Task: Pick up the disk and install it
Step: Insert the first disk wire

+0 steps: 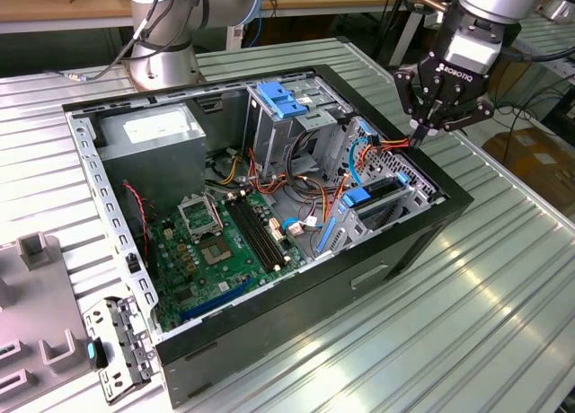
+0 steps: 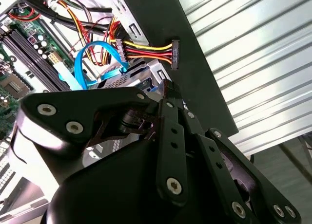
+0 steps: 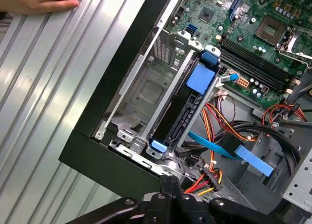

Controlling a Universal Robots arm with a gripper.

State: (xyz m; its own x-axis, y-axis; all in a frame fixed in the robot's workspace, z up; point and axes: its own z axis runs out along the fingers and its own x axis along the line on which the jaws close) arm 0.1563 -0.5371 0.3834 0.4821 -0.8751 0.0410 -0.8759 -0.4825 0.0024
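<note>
Gripper (image 1: pixel 420 131) clenched, fingertips together, nothing held; hangs over the computer case (image 1: pixel 296 328) edge. Disk (image 3: pixel 185 116) sits on edge in drive cage (image 3: pixel 148 90).

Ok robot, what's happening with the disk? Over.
Gripper shut, over case edge. Disk on edge in drive cage. Power cables loose beside cage.

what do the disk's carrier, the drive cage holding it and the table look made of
The disk: carrier looks like smooth blue moulded plastic, slightly glossy. The drive cage: bare grey sheet metal, by its stamped ribs, holes and dull sheen. The table: likely aluminium, ribbed silvery profiles with soft reflections.
</note>
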